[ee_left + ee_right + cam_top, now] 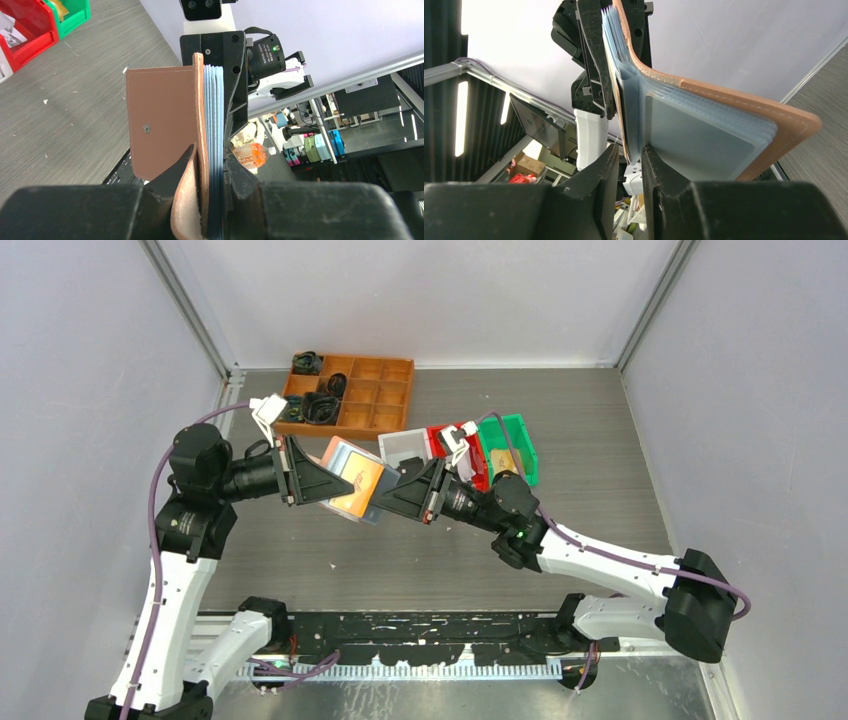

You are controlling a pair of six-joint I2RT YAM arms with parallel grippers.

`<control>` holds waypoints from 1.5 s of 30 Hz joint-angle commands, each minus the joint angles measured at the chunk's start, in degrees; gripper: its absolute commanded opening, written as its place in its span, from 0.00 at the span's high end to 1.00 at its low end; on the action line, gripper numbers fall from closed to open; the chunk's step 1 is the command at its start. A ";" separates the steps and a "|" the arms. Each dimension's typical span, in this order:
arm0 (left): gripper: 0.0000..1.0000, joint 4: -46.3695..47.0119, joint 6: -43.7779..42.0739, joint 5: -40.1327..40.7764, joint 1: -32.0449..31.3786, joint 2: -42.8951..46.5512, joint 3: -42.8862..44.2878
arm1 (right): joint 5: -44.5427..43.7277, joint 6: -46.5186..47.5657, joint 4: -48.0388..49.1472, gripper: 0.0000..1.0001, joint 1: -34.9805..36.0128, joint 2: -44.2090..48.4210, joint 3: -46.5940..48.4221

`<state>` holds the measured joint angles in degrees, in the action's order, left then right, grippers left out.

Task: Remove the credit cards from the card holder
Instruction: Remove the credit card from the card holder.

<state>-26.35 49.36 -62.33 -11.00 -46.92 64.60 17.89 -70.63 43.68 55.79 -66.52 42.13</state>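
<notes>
A: While both arms meet mid-table in the top cam, where's the card holder (350, 483)?

B: Up off the table (600, 470), opened out btwn the two arms. The L gripper (207, 150) is clamped on it. In the L wrist view the pink leather and the stack of bluish sleeves (212, 110) sit squeezed btwn its fingers. One flap w/ a snap stud (145, 128) stands out to the side.

A: And the other claw?

B: The R gripper (629, 150) is at the holder's opposite edge. Its jaws stand a narrow gap apart, and a corner of the sleeves dips into that gap. Whether it's pinching a sleeve or just sitting beside it, I can't tell, since the view is too edge-on.

A: Any cards showing?

B: One orange credit card (362, 477), seen from above, lying in the top sleeve inside the holder. In both wrist views the sleeves look pale blue & I can't make out separate cards.

A: Rest of the table?

B: An orange compartment tray (385, 400) sits at the far side w/ dark items in a few cells, well apart from the holder. A white bin (397, 443), red bin (480, 468) & green bin (528, 455) sit in a row just beyond the R arm's wrist. The green one has a yellow-tan packet (505, 461) in it.
</notes>
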 commanded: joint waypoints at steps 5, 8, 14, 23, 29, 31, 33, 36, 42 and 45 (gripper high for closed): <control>0.81 3.68 2.46 -6.29 -0.64 1.69 2.82 | -2.82 -1.00 3.76 0.72 -1.41 0.05 2.70; 0.79 3.41 1.89 -6.31 -0.60 1.70 2.64 | -1.24 -0.85 1.87 0.72 -1.39 -0.25 4.40; 0.74 3.25 2.05 -6.38 -0.61 1.86 2.73 | -1.07 -1.45 1.94 0.86 -1.39 -1.04 4.72; 0.58 3.53 2.79 -5.92 -0.66 1.99 2.56 | -0.75 -1.92 2.68 0.99 -1.32 -0.70 1.93; 0.71 4.44 3.24 -5.17 -0.61 2.05 2.12 | -1.33 -1.62 3.17 0.99 -1.25 0.73 -0.79; 0.72 4.60 3.40 -4.73 -0.53 2.04 2.11 | -1.56 -1.33 3.16 0.99 -0.94 1.38 -1.64; 0.72 4.77 3.53 -4.51 -0.56 2.05 2.11 | -2.16 -1.09 3.08 0.99 -0.54 2.00 -2.46; 0.72 4.88 3.55 -4.24 -0.56 1.87 2.02 | -2.75 -1.10 3.14 0.99 0.16 2.43 -3.68; 0.78 5.06 3.37 -3.86 -0.34 1.83 1.94 | -4.22 -1.26 3.83 0.99 0.62 3.70 -5.58; 0.91 5.08 2.98 -3.19 -0.25 1.80 1.94 | -4.38 -1.49 4.14 0.86 0.76 3.30 -4.54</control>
<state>-26.48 51.24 -64.10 -11.22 -45.91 64.62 15.07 -72.82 48.10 56.16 -63.44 37.39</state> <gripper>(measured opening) 0.234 0.045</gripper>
